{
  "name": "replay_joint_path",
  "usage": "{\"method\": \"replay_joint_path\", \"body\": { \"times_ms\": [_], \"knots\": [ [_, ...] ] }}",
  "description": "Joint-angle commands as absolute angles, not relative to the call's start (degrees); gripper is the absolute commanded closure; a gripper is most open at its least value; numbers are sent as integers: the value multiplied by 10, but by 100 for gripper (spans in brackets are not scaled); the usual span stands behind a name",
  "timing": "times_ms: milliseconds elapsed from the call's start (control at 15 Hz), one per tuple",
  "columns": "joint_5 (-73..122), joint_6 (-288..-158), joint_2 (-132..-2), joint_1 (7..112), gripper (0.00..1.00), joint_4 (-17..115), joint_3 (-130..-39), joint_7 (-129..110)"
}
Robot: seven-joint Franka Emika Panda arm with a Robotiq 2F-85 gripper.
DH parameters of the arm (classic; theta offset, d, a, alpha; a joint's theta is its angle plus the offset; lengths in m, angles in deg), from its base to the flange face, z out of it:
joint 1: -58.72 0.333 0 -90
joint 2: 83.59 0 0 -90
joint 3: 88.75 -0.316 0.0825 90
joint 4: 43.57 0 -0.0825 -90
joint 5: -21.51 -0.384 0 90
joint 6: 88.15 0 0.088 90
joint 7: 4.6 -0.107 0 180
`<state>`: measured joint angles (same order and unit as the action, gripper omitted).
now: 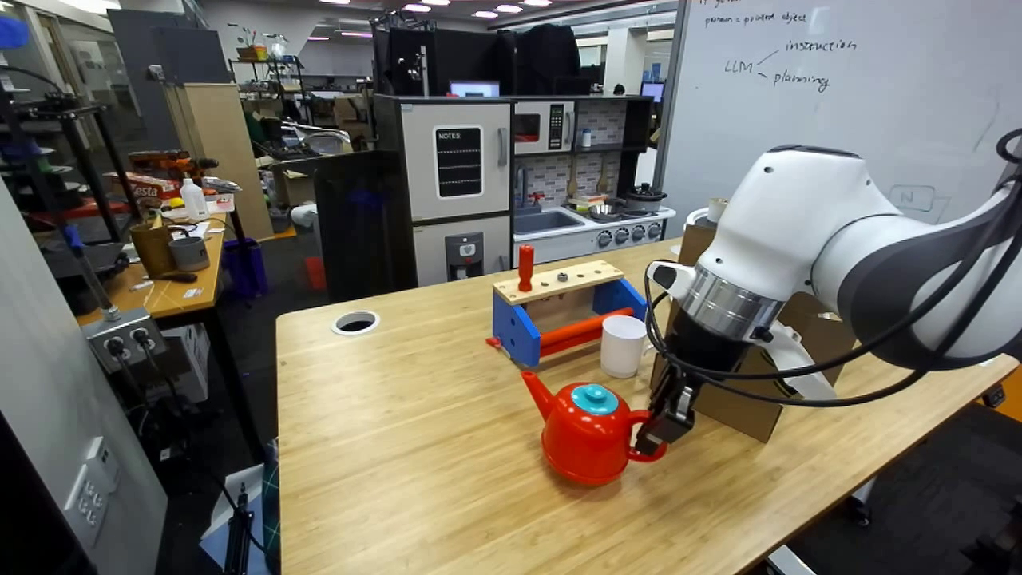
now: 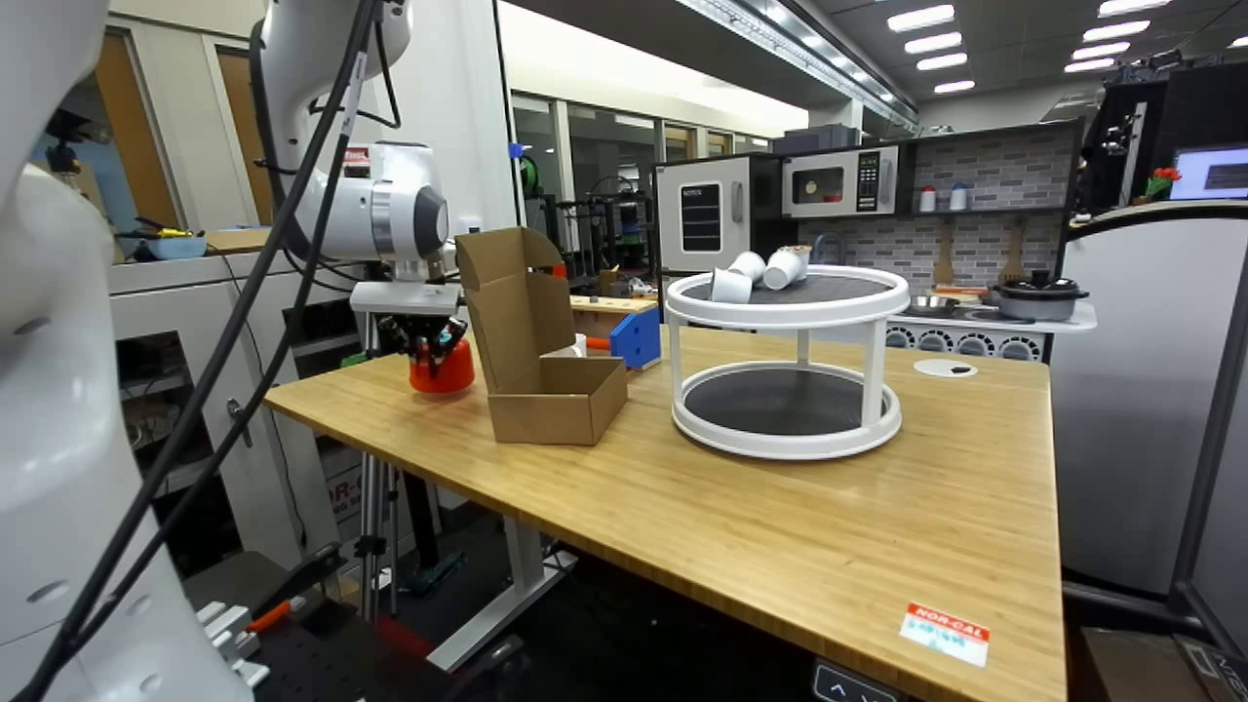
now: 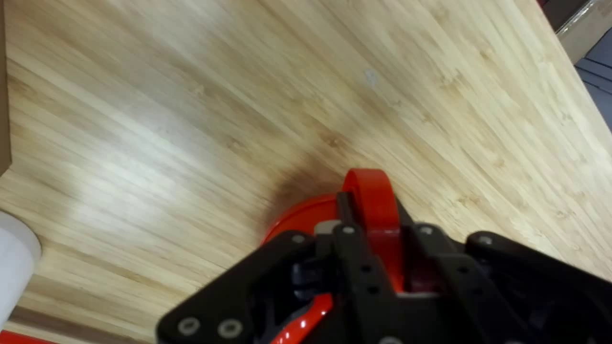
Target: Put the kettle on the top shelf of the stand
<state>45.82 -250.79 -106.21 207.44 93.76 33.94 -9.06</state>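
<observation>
Glossy red, the kettle [image 1: 585, 447] is showing its spout and turquoise lid in an exterior view, while the gripper [image 1: 652, 439] is clenching its side handle. Behind it on the tabletop [image 1: 415, 415], the blue-and-red toolbox [image 1: 551, 289] is standing with the white cup [image 1: 623, 345] just beside it, and the arm [image 1: 758, 231] is covering much of the cardboard box [image 1: 738, 411]. In an exterior view the stand [image 2: 790, 315] is appearing whole, white, round and two-tiered, with several small cups [image 2: 731, 286] crowding part of its top shelf and the open box standing in the way between it and the kettle. Here the gripper is hiding the kettle's upper part, and the box is covering most of the white cup. The kettle's base is touching the tabletop. In the wrist view the handle is passing between the two fingers [image 3: 356, 267], which are masking most of the red body; the white cup and a brown panel [image 3: 4, 95] are running off the left edge.
</observation>
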Motion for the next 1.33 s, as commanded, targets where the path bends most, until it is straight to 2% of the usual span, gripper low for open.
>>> {"method": "replay_joint_path", "body": {
  "times_ms": [0, 867, 1267],
  "knots": [
    [451, -2498, -1033, 2045, 96, 940, 308, -76],
    [445, -2475, -987, 1949, 96, 914, 186, -54],
    [446, -2476, -971, 1878, 96, 888, 84, -58]
  ]
}}
